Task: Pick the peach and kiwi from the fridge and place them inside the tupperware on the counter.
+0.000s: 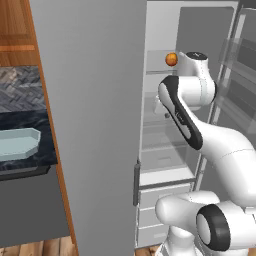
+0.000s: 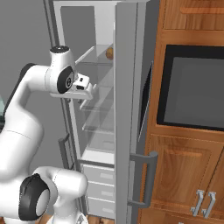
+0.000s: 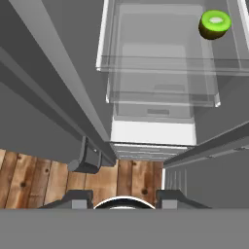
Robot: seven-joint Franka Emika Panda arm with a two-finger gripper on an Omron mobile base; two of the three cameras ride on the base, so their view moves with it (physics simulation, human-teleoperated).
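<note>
Left base view had the peach point(image 1: 171, 59) sitting on an upper glass shelf of the open fridge point(image 1: 165, 125), just beside the arm's wrist; the right base view caught it as a brown-orange spot point(image 2: 109, 53) behind the door edge. The kiwi point(image 3: 215, 24) lay on a glass shelf too, seen from above in the hand view, with more shelves and white drawers stacked below it. The gripper point(image 2: 87, 91) hung inside the fridge opening, pointing down past the shelves, probably because the arm was lining up over the fruit. Nothing sat between its fingertips point(image 3: 78, 199); whether the jaws stood wide or narrow I could not tell. The tupperware point(image 1: 17, 142) waited with nothing in it on the black counter point(image 1: 30, 120), to the left beyond the fridge's grey side, so both fruits remained to be moved.
</note>
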